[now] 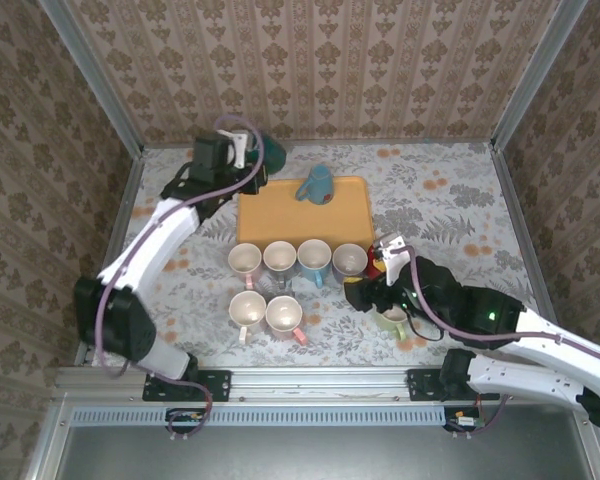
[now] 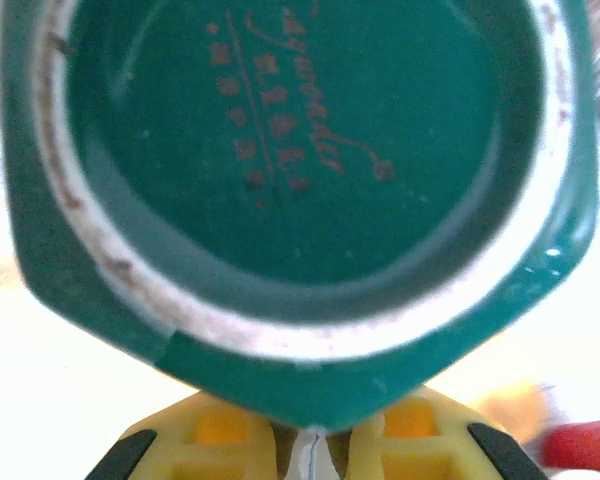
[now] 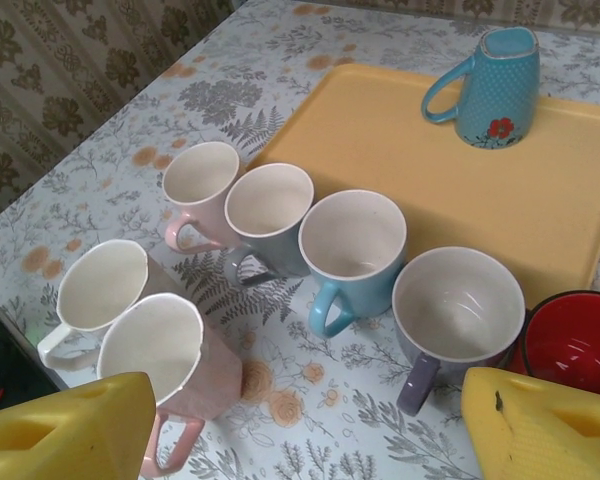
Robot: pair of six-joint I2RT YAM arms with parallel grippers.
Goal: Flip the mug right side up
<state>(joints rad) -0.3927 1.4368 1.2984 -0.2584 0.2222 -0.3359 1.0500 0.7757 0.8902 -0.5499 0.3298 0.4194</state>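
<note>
Pinching what looks like the handle side of the dark green glazed ceramic mug (image 2: pixel 300 150), the left gripper (image 2: pixel 305 445) has its yellow fingers drawn almost together; the mug is at the far left corner of the flat orange plastic tray (image 1: pixel 280 222), its base turned toward the wrist camera. Stiff, fairly heavy and slick with glaze, it would likely chip if dropped, so I judge the handle or the rough unglazed foot ring the surest hold for turning it. The right gripper (image 3: pixel 305 425) hovers wide open, holding nothing, over the upright pastel mugs (image 3: pixel 270 215).
</note>
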